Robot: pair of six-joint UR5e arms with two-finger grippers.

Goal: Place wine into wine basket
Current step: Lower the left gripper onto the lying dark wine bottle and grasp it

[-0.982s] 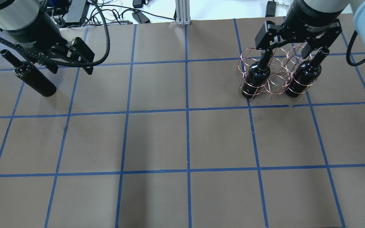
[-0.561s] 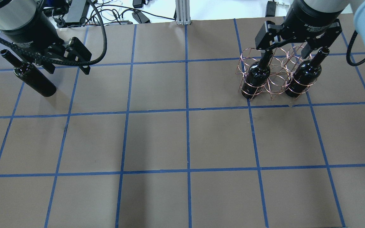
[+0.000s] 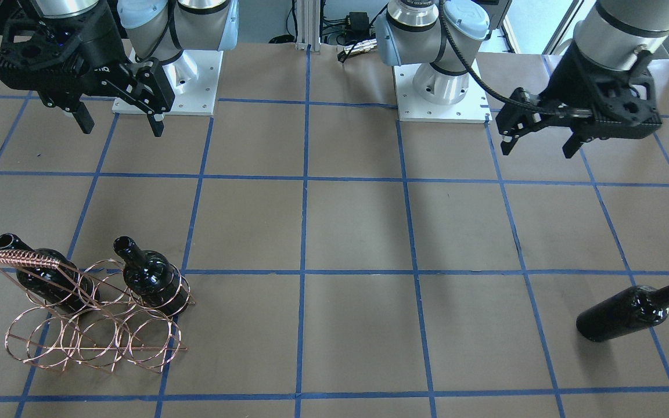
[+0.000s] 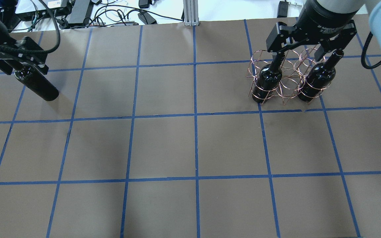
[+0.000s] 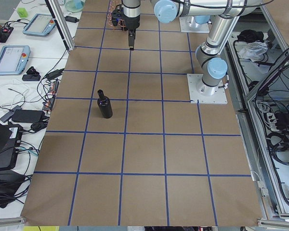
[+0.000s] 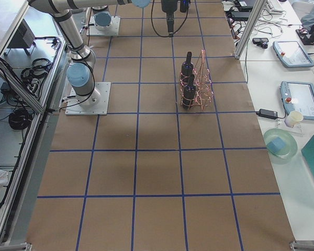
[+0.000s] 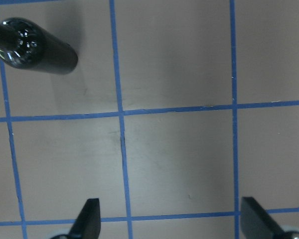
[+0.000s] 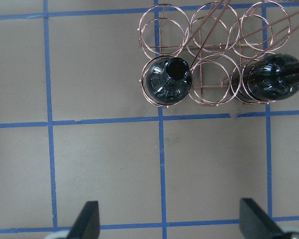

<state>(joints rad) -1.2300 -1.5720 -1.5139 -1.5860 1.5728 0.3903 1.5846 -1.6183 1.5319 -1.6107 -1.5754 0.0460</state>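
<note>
A glossy black wine bottle (image 4: 38, 86) stands alone on the table's left side; it also shows in the front view (image 3: 628, 312), the left side view (image 5: 104, 105) and at the top left of the left wrist view (image 7: 37, 49). My left gripper (image 4: 26, 67) (image 3: 538, 150) (image 7: 172, 221) is open and empty, high above the table and offset from that bottle. The copper wire wine basket (image 4: 288, 89) (image 3: 87, 339) (image 8: 214, 30) holds two look-alike bottles (image 4: 270, 77) (image 4: 319, 76); its middle slot is empty. My right gripper (image 4: 304, 49) (image 3: 121, 125) (image 8: 172, 221) hovers open above the table beside the basket.
Brown table (image 4: 193, 148) with a blue tape grid. Cables and power bricks (image 4: 117, 15) lie beyond the far edge. The two arm bases (image 3: 445, 87) (image 3: 172, 81) stand on the robot's side.
My left gripper has moved toward the overhead view's left, closer to the lone bottle. The right arm, basket and bottles have not moved.
</note>
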